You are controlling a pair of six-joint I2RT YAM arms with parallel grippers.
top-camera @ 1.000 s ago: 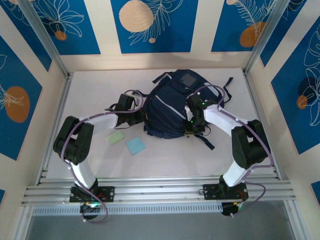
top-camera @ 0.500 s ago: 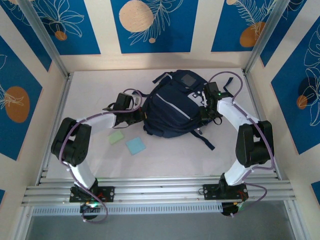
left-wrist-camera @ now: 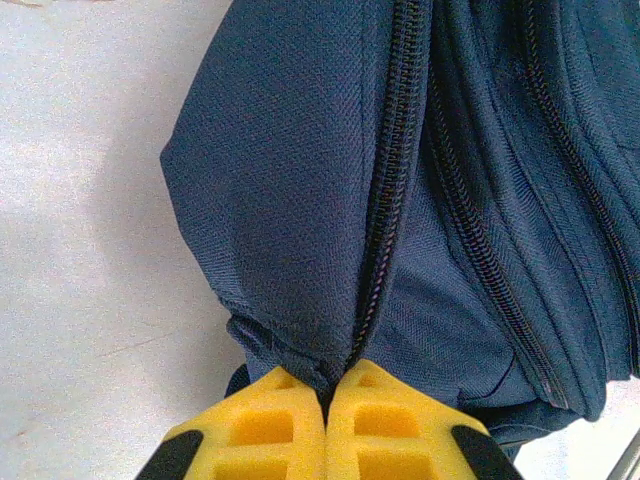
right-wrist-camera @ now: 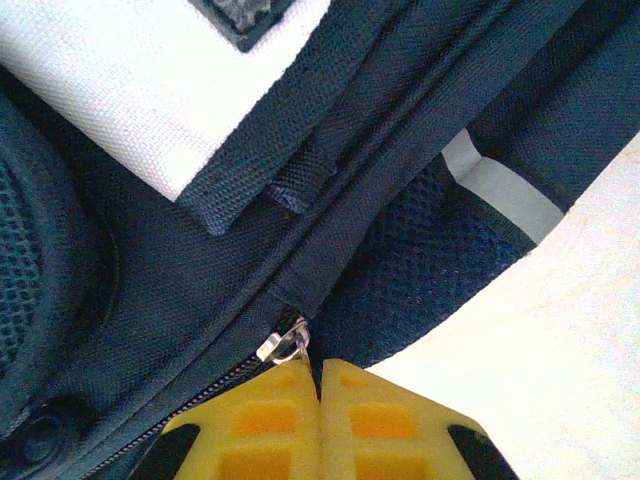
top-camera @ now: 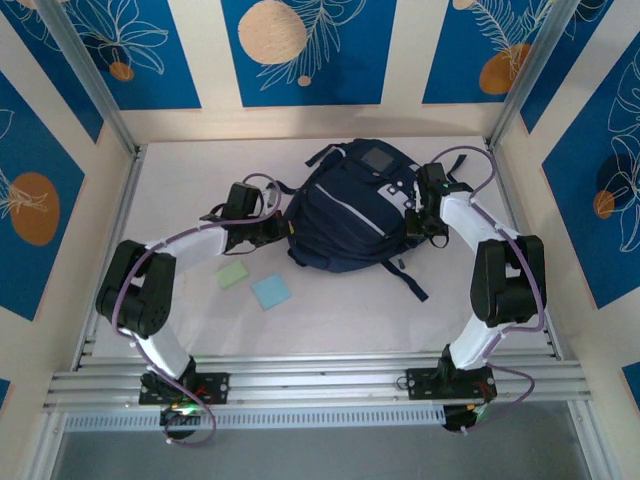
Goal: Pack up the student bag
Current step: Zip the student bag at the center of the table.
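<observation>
The student bag (top-camera: 345, 215), a dark navy backpack with thin white stripes and a grey patch, lies at the table's middle back. My left gripper (top-camera: 279, 228) is at the bag's left edge. In the left wrist view it (left-wrist-camera: 325, 388) is shut on a fold of the bag's fabric (left-wrist-camera: 290, 200), right where a zipper line (left-wrist-camera: 385, 200) ends. My right gripper (top-camera: 414, 216) is at the bag's right side. In the right wrist view it (right-wrist-camera: 319, 364) is shut on the pull of the metal zipper slider (right-wrist-camera: 283, 343), beside a mesh panel (right-wrist-camera: 420, 260).
A green pad (top-camera: 233, 274) and a light blue pad (top-camera: 271, 291) lie flat on the table in front of the bag's left side. A black strap (top-camera: 410, 281) trails from the bag toward the front. Frame posts and walls enclose the table.
My right gripper has swung from the bag's front middle around to its right side, drawing the zipper pull along. The left gripper has kept its hold and the bag's shape has shifted slightly.
</observation>
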